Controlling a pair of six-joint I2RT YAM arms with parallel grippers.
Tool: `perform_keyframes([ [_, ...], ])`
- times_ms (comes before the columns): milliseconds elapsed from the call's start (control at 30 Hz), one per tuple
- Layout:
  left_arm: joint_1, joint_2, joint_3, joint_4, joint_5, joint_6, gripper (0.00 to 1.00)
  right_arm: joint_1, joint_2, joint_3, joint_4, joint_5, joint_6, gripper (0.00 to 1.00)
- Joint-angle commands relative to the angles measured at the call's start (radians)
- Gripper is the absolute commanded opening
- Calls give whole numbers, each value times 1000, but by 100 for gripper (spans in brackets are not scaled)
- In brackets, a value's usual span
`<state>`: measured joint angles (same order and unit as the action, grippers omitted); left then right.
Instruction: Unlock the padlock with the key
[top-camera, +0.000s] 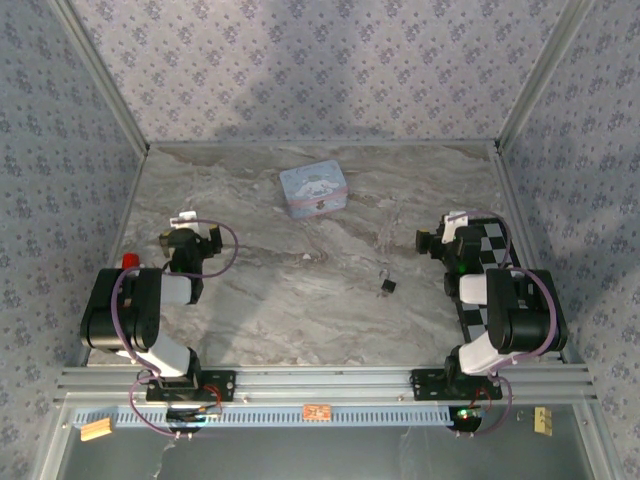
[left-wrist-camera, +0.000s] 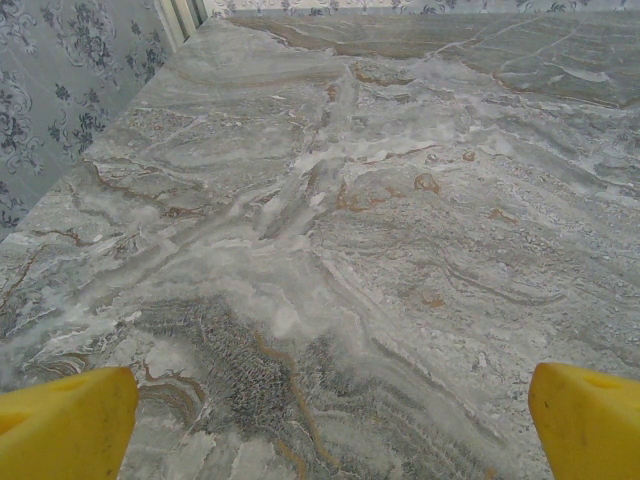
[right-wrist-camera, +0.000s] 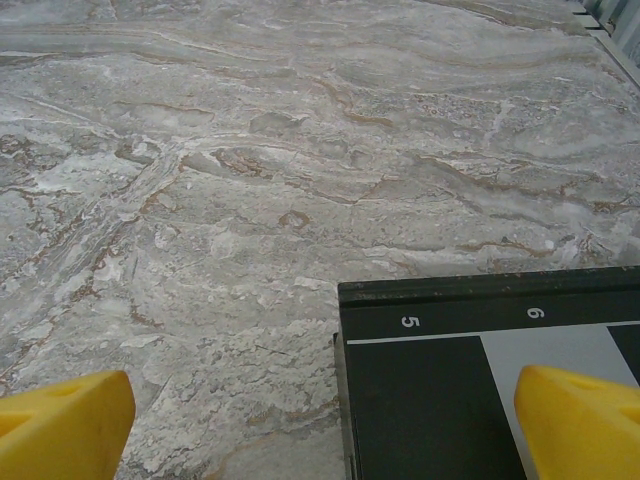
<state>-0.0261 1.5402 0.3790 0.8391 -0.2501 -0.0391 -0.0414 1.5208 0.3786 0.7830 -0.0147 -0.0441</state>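
Nearest, the left hand (left-wrist-camera: 322, 425) and right hand (right-wrist-camera: 322, 425) both hang released, holding nothing. On the desk (top-camera: 260, 300), nearer the right hand, sits the padlock (top-camera: 386, 286): likely light, rigid and slippery, best pinched by its black body. From above it shows, with a blue tin (top-camera: 313, 189) beyond; the right wrist view adds a numbered board (right-wrist-camera: 420, 400).

Pale blue tin (top-camera: 313, 190) sits far-centre on marble table (top-camera: 280, 310). Checkered board (top-camera: 495, 250) lies flat at table's right edge.

From up top I saw the padlock (top-camera: 386, 286) sitting mid-table, nearer the right gripper (top-camera: 432, 240) than the left gripper (top-camera: 192, 238), tin (top-camera: 314, 190) well behind it.
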Motion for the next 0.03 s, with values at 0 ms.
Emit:
perform_keyframes([
  [0, 6, -6, 16, 11, 15, -16, 100, 5, -1, 17, 5, 17, 8, 99],
])
